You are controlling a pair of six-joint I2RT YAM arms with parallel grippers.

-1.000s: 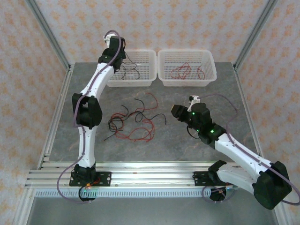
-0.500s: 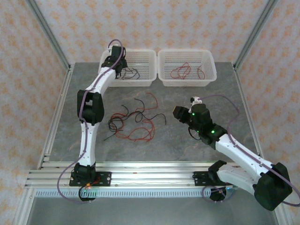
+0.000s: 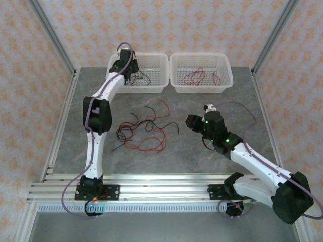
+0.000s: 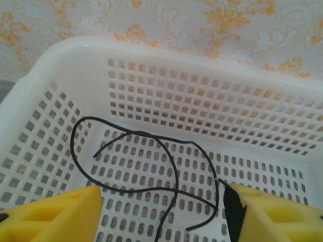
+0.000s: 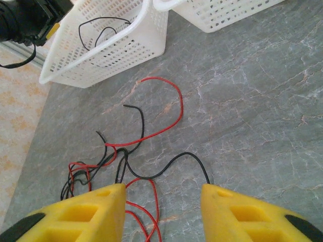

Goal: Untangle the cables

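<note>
Left end effector (image 4: 162, 194) open over black wire (image 4: 137, 132) in basket (image 4: 151, 55); right end effector (image 5: 162, 189) open above cables (image 5: 121, 156).

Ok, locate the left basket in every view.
Top external: basket at the far table edge, left of centre.
Left wrist: basket in the centre, its far wall across the upper half.
Right wrist: basket in the top-left corner.
Shared landmark: the black wire inside it.
</note>
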